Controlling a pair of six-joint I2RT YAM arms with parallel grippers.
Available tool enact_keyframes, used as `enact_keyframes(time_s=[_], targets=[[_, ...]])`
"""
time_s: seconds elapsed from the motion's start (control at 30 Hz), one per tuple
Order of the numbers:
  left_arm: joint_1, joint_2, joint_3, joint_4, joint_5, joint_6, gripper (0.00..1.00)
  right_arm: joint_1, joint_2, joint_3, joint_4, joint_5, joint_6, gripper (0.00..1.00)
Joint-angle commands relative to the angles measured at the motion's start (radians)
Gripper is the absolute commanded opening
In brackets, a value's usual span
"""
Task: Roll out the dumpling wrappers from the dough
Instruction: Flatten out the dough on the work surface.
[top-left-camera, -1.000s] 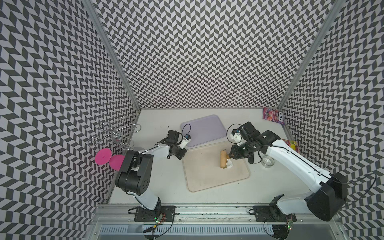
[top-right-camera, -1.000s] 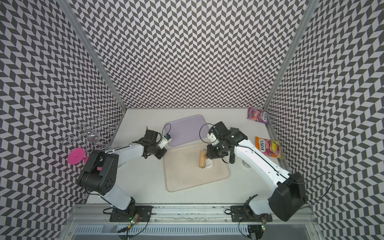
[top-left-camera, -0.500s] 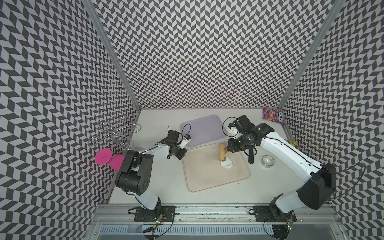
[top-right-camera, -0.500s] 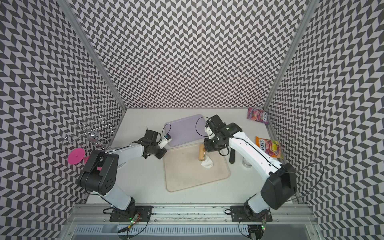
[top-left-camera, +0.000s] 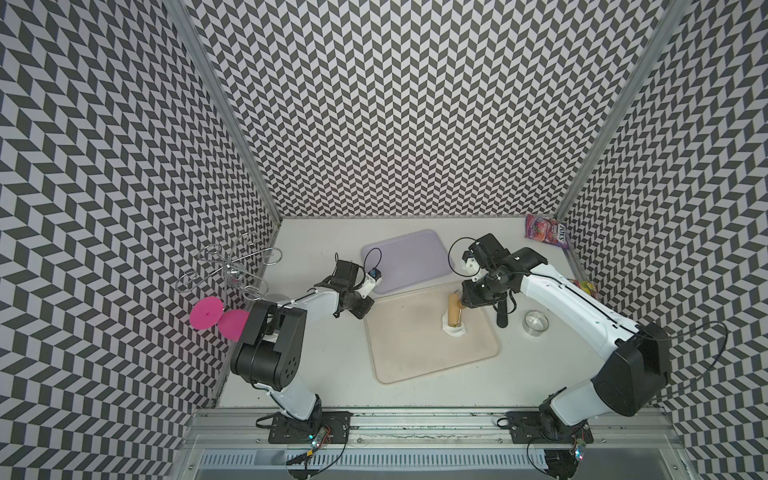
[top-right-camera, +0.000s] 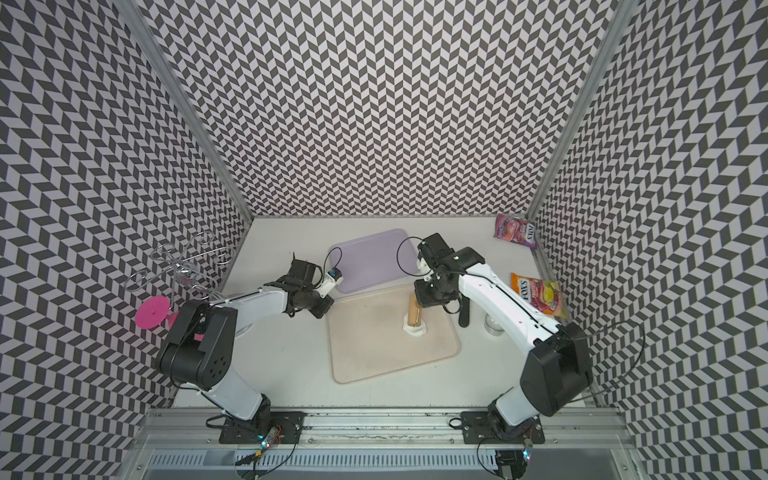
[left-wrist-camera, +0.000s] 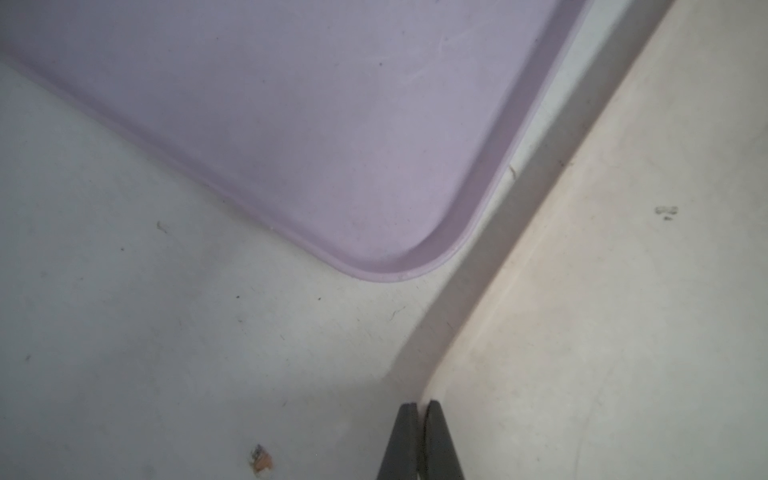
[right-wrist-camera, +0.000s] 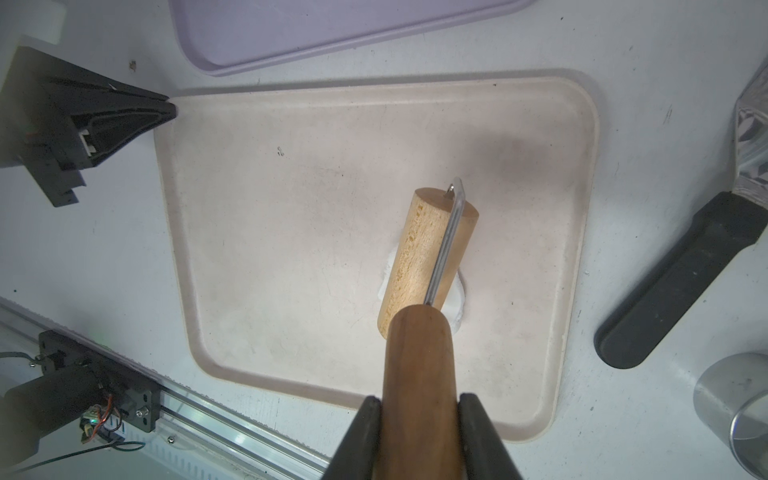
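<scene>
While the left gripper (left-wrist-camera: 420, 405) is resting at the back left corner of the beige board (top-left-camera: 415, 353), its fingers are lying together with the tips on the rim; whether they are pinching it, one cannot tell. Further right, the roller (top-left-camera: 454, 307) is lying with its wooden drum (right-wrist-camera: 424, 257) on the dough (right-wrist-camera: 455, 305), in the right half of the board. The long axis of the drum is running from the back of the board toward the front rail (top-left-camera: 415, 417). The dough is showing as a small white patch on both sides of it, under the end nearer to the front. Beside the drum's middle the handle (right-wrist-camera: 419, 365) is rising into the right gripper (right-wrist-camera: 419, 401), whose fingers are clamping it from two sides. So the right arm is being the nearer one by far, while the left is standing well apart from the dough. The coming stroke is probably having to go across this axis, leftward or rightward, with the drum shifted so that its middle covers the dough. Right of the board, a black scraper (top-left-camera: 502, 316) and a metal cup (top-left-camera: 536, 322) are lying near.
</scene>
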Motion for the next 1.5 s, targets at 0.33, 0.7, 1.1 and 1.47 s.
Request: enact_keyframes(time_s=[0.33, 0.7, 1.1, 1.47], targets=[[0.013, 0.046, -0.048, -0.114, -0.070, 0.008, 0.00, -0.012, 0.031, -0.075, 0.043, 0.029, -0.014, 0.00], [0.014, 0.046, -0.049, -0.113, -0.073, 0.008, 0.00, -0.013, 0.080, -0.176, 0.086, 0.136, 0.019, 0.00], [0.017, 0.045, -0.053, -0.111, -0.072, 0.008, 0.00, 0.011, 0.070, -0.089, 0.187, -0.154, -0.054, 0.00], [0.023, 0.029, -0.062, -0.120, -0.074, 0.013, 0.00, 0.047, -0.034, 0.121, 0.145, -0.228, -0.051, 0.00]])
